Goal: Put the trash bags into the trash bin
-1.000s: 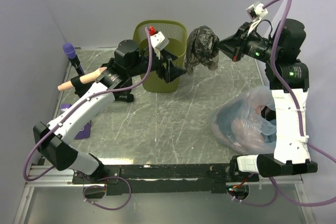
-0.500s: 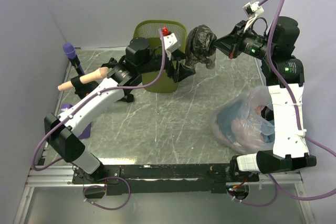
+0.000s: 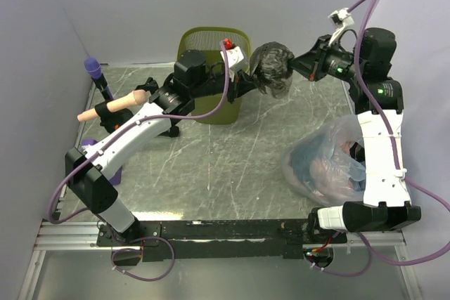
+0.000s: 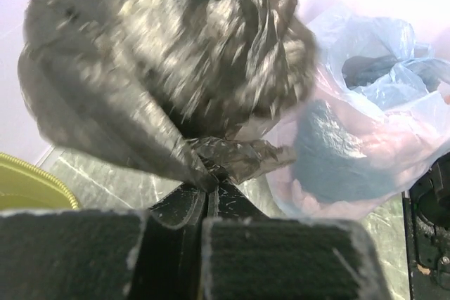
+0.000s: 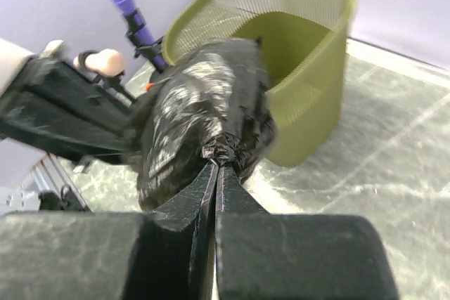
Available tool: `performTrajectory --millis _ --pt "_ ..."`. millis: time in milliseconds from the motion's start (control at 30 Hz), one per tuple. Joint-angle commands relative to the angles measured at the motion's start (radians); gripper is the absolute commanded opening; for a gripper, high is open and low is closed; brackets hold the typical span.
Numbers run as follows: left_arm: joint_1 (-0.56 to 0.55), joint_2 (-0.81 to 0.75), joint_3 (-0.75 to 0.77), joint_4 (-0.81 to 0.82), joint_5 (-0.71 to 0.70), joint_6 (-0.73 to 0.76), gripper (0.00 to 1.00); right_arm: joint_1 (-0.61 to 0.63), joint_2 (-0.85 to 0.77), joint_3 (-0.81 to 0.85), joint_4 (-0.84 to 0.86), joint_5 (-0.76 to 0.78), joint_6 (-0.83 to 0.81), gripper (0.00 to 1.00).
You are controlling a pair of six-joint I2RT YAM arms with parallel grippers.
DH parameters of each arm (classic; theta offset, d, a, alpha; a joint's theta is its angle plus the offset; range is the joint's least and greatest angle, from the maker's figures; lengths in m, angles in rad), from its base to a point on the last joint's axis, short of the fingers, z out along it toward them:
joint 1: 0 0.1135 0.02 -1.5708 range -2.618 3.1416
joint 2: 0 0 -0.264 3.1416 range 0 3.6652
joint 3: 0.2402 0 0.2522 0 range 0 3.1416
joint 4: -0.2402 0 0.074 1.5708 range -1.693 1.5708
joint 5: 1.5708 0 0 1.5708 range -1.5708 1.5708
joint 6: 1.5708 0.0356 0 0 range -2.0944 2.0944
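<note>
I see the trash bin (image 3: 211, 33), olive plastic with finely slatted walls and a rounded-square rim, standing upright at the far side of the marble-patterned table (image 3: 232, 152). The trash bag (image 3: 273, 68), crinkly dark grey-black film bunched into a ball, hangs in the air just right of the rim, outside the bin. My 2 tools both pinch it: the left gripper (image 3: 247, 83) clenched on a twisted fold, the right gripper (image 3: 299, 63) clamped on its gathered neck. A clear bluish bag (image 3: 327, 166) holds pinkish and blue contents.

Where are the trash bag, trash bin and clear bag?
trash bag (image 3: 273, 68), top external view, crumpled middle.
trash bin (image 3: 207, 41), top external view, far wall.
clear bag (image 3: 316, 166), top external view, bulging side.
</note>
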Motion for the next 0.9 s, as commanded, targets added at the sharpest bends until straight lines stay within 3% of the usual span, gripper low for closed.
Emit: performTrajectory --millis 0,133,200,333,467,533,633,733,867 --pt "0.025 -0.092 -0.012 0.017 0.043 0.022 0.01 -0.09 -0.001 -0.011 0.035 0.0 0.103 0.0" --pt "0.071 -0.126 -0.015 0.017 0.102 -0.026 0.01 -0.139 0.031 -0.031 -0.011 0.11 0.127 0.03" --pt "0.088 -0.134 -0.011 -0.014 0.131 -0.035 0.01 -0.159 0.037 -0.065 -0.028 0.149 0.136 0.11" --pt "0.097 -0.132 -0.008 -0.025 0.164 -0.088 0.01 -0.17 0.03 -0.118 -0.025 0.121 0.145 0.41" --pt "0.111 -0.116 0.017 -0.032 0.187 -0.136 0.0 -0.17 -0.016 -0.135 -0.03 0.173 0.084 0.49" --pt "0.115 -0.103 0.04 -0.037 0.179 -0.164 0.01 -0.165 -0.064 -0.147 -0.011 0.126 0.026 0.52" --pt "0.124 -0.094 0.057 -0.016 0.179 -0.219 0.01 -0.096 -0.153 -0.207 0.038 -0.071 -0.094 0.68" --pt "0.134 -0.086 0.069 -0.009 0.19 -0.248 0.01 0.029 -0.255 -0.319 0.113 -0.074 -0.185 0.92" --pt "0.141 -0.083 0.084 -0.019 0.199 -0.25 0.01 0.117 -0.261 -0.364 0.138 -0.061 -0.196 0.99"
